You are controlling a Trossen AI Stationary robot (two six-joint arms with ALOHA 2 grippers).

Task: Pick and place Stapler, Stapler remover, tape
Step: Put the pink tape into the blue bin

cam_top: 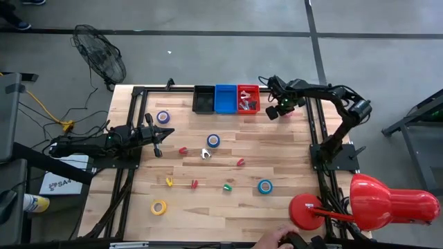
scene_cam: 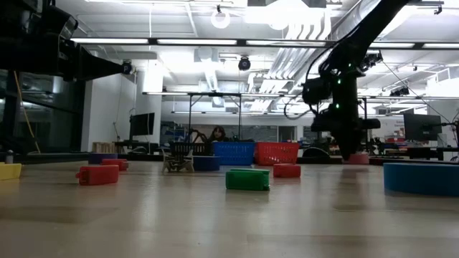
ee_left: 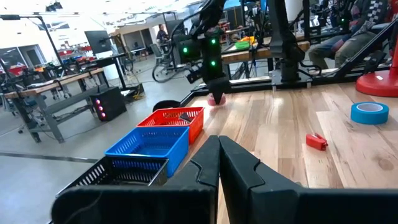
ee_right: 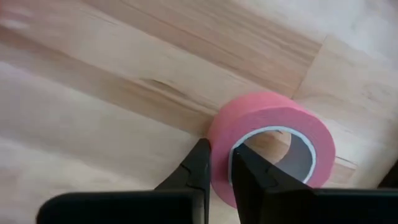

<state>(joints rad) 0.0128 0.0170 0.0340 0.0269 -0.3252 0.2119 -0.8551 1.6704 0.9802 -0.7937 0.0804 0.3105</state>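
1. You are working over a pale wooden plank desk point(cam_top: 208, 200) set on a grey concrete floor; a black floor fan point(cam_top: 100, 61) lies beyond its far left corner, and a red desk lamp point(cam_top: 377, 202) stands at its near right corner.
2. The low view looks into a wide workshop with strip lights, benches and monitors, and a person sits far off behind the bins.
3. Three plastic bins stand in a row at the far edge: a black bin point(cam_top: 203, 99), a blue bin point(cam_top: 225, 98) and a red bin point(cam_top: 248, 97). The red one holds several small items; the other two look bare.
4. Your right gripper point(ee_right: 219, 163) is down at the desk just right of the red bin, its jaws nearly together, pinching the wall of a pink roll of tape point(ee_right: 270, 146), one jaw outside and one inside the ring.
5. Your left gripper point(ee_left: 219, 155) waits over the left side of the desk with its jaws pressed together, holding nothing.
6. Scattered on the desk are blue tape rolls point(cam_top: 213, 140), a yellow tape roll point(cam_top: 159, 207), small red staple removers point(cam_top: 240, 162), a green one point(cam_top: 226, 187) and a yellow one point(cam_top: 169, 182).
7. A white sheet point(cam_top: 57, 182) beside the left arm's base carries print too small to read.
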